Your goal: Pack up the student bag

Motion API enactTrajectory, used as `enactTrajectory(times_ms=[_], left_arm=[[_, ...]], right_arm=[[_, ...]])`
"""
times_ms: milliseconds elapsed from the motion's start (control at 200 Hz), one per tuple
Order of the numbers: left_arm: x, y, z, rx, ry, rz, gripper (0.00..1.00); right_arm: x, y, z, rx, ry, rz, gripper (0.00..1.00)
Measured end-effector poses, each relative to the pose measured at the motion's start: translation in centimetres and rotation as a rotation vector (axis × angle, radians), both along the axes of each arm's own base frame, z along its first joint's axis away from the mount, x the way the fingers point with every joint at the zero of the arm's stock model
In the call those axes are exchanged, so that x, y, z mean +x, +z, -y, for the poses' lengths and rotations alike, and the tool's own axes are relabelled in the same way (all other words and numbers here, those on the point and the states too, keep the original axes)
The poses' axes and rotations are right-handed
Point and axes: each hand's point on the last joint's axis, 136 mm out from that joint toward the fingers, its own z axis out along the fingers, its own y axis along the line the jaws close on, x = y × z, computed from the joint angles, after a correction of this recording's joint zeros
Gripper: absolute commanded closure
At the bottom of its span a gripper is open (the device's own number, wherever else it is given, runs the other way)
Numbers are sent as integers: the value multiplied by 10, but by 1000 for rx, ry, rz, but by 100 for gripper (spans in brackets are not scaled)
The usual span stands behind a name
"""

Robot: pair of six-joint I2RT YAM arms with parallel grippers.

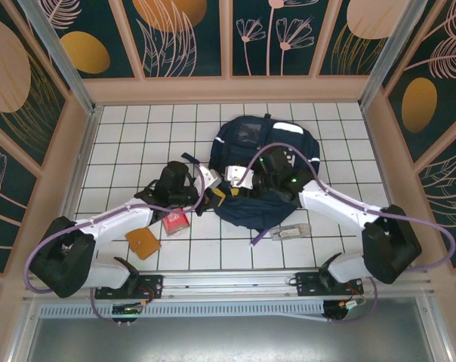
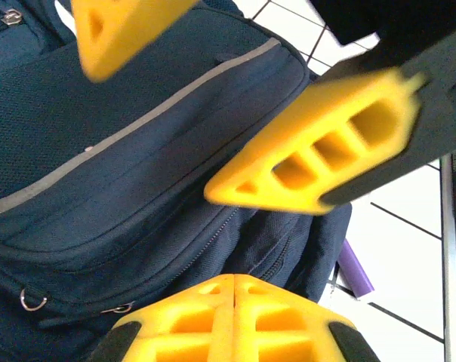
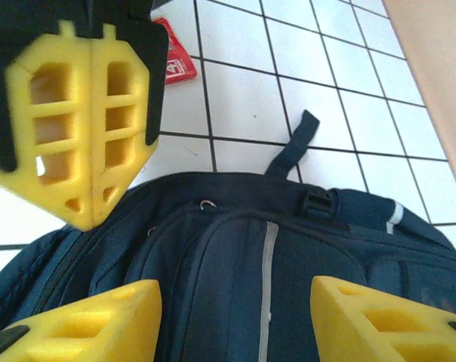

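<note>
Tiles, white and glossy with dark grout lines, cover the table [image 1: 137, 143]. On them, nearest the arm bases, lie a flat orange-brown square pad [image 1: 143, 243], a small red printed packet [image 1: 175, 221] and a flat pale-grey oblong item [image 1: 291, 231].

Just beyond these, the left gripper [image 3: 85, 220], made of ribbed yellow plastic with open lattice cells, has its two fingers pressed flat together. Nothing can be seen between them. The tips sit at the near-left rim of the bag, and whether they pinch any fabric cannot be told.

The right gripper [image 3: 235, 286], of the same yellow lattice, stands with its fingers wide apart over the bag's top panel, gripping nothing.

The student bag [image 1: 239, 154], a large rounded navy-blue backpack of woven fabric, lies flat in the middle of the table beneath the right gripper. A mesh-textured pocket panel is crossed by a thin grey stripe, with zip seams, small metal rings and a dark webbing strap with a plastic buckle at its edge.

Past it rise beige frame rails and dark panels printed with leaves.
</note>
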Motion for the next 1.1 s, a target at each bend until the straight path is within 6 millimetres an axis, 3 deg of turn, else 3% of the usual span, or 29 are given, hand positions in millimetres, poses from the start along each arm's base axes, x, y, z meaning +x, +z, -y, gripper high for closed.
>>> enactTrajectory(times_ms=[75, 125, 175, 210, 320, 390, 445, 495, 596, 666, 716, 766, 901, 951, 1011, 1101], left_arm=[[6, -2, -5, 24, 42, 13, 74], [10, -2, -11, 41, 79, 24, 62], [16, -2, -17, 50, 119, 28, 56], [19, -2, -22, 55, 146, 32, 50], [32, 1, -36, 60, 224, 34, 46], [39, 0, -44, 61, 269, 21, 40], [44, -1, -49, 63, 305, 11, 39], [48, -1, -53, 61, 330, 1, 30], [50, -2, -55, 54, 360, -17, 13], [49, -1, -54, 48, 355, -23, 7], [46, 0, -51, 39, 332, -26, 19], [43, 2, -47, 36, 291, -21, 28], [43, 14, -28, 18, 167, 13, 28], [45, 17, -23, 8, 143, 20, 28], [47, 22, -19, -8, 127, 26, 28], [50, 26, -13, -26, 112, 40, 28]], right_arm=[[0, -16, 1, -44, -5, -53, 44], [-1, -27, 3, -78, -12, -92, 42], [-2, -37, 5, -110, -20, -135, 35], [-4, -43, 6, -130, -26, -163, 34], [-6, -56, 12, -178, -58, -223, 36], [-3, -64, 17, -211, -97, -228, 49], [2, -68, 22, -238, -135, -221, 77], [3, -70, 24, -255, -148, -211, 100], [8, -69, 27, -270, -168, -183, 100], [11, -60, 29, -262, -161, -150, 100], [12, -47, 30, -232, -154, -128, 100], [17, -26, 32, -176, -150, -93, 100], [33, 39, 49, 6, -177, 22, 100], [38, 54, 55, 49, -186, 52, 100], [41, 63, 59, 77, -189, 67, 100], [38, 61, 58, 90, -172, 55, 100]])
